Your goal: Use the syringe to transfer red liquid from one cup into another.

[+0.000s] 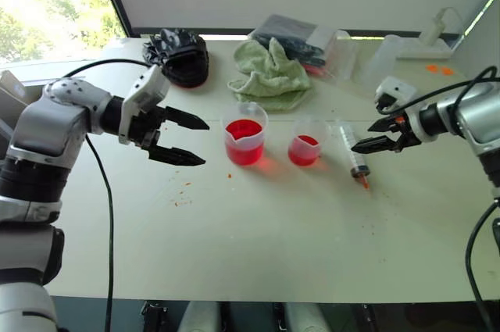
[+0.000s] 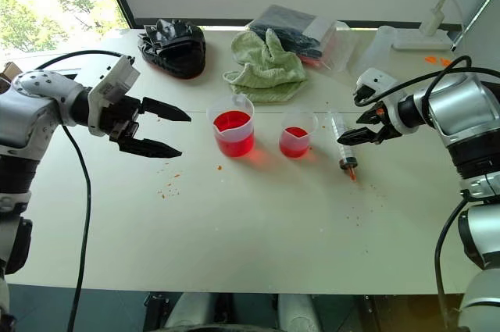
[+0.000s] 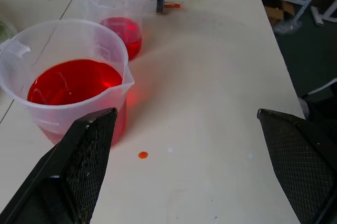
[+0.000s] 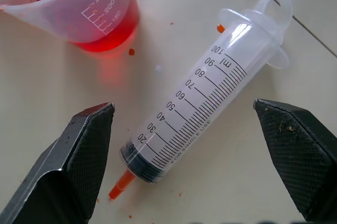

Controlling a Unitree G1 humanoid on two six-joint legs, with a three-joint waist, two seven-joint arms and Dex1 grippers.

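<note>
I see a pale table (image 1: 258, 238) set against a window, with trees outside at the far left. Small orange-red specks dot its top near the cups. Along the far edge lie a black glove-like item (image 1: 178, 55), a crumpled green towel (image 1: 269, 74), a dark packet in clear wrap (image 1: 297, 37), and a white power adapter (image 1: 428, 39) at the far right.

The big cup (image 1: 245, 141), spouted, stands mid-table holding red liquid (image 1: 244, 130). The small cup (image 1: 305, 144) stands just beside it toward my right, apart from it, also holding some red liquid. The syringe (image 1: 354, 156) lies flat on the table to the right of the small cup, orange tip toward me, plunger pushed in.

My left claw (image 1: 183, 138) hovers left of the big cup, its 2 fingers spread wide, gripping nothing. My right claw (image 1: 366, 135) hangs over the syringe, fingers likewise spread and empty.

The left wrist view adds a single orange drop (image 3: 142, 155) on the table near the big cup, and a floor with boxes beyond the table edge. The right wrist view shows the syringe's printed scale running to 100 ml, the dark seal sitting at the tip end, and graduation marks on the small cup's wall (image 4: 97, 10); the syringe lies between the spread fingers (image 4: 79, 155), touching neither.
</note>
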